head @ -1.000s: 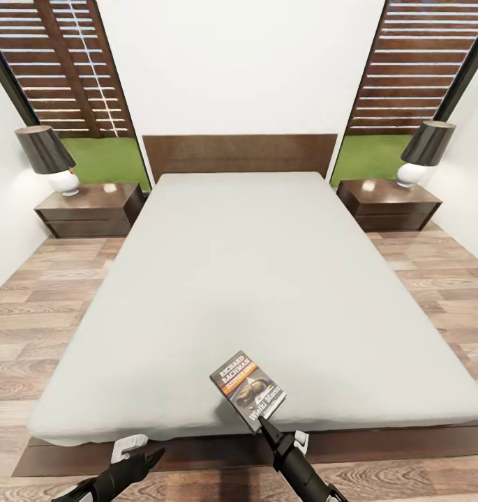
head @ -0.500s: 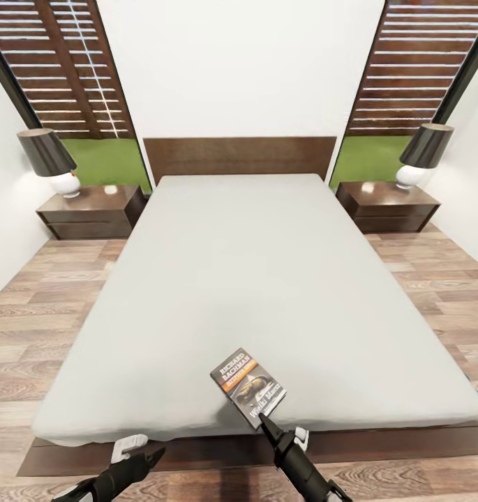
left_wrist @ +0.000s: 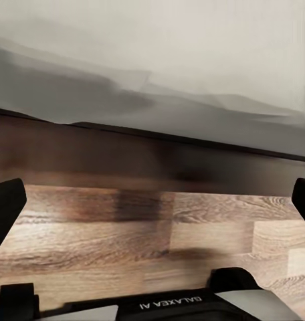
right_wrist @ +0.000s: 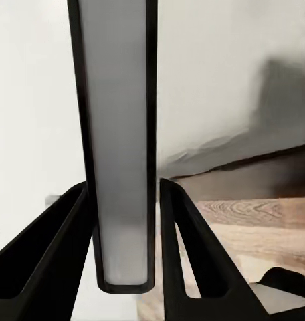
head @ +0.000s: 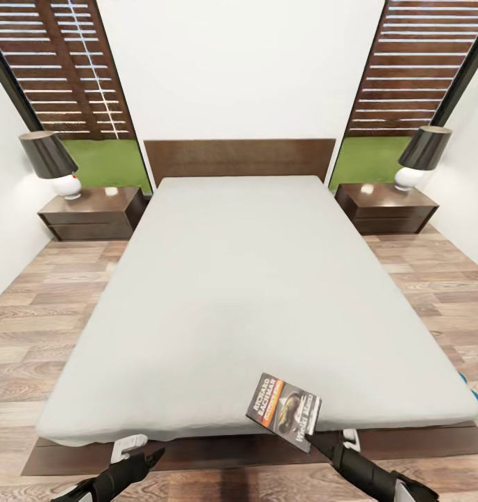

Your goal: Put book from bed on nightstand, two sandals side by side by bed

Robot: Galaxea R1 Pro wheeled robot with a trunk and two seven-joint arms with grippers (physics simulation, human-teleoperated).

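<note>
The book (head: 284, 413), dark-covered with an orange band, hangs tilted over the foot edge of the bed (head: 245, 279). My right gripper (head: 317, 439) is shut on the book's lower corner. In the right wrist view the book (right_wrist: 119, 134) stands edge-on between the black fingers (right_wrist: 192, 247). My left gripper (head: 151, 459) hovers low at the bed's foot, left of the book, open and holding nothing. The left wrist view has its fingertips (left_wrist: 5, 207) wide apart over the plank floor and the dark bed frame (left_wrist: 126, 154). A blue sliver, perhaps a sandal (head: 464, 380), peeks from behind the bed's front right corner.
Two dark nightstands flank the headboard, the left nightstand (head: 92, 211) and the right nightstand (head: 385, 203), each carrying a lamp with a dark shade (head: 49, 155) (head: 423, 148). Wood plank floor (head: 36, 328) runs along both sides of the bed. White walls close in at far left and right.
My right gripper has carried the book to the right and toward the bed's foot edge, tilting it more. The view has drawn back slightly. The left arm has stayed put.
</note>
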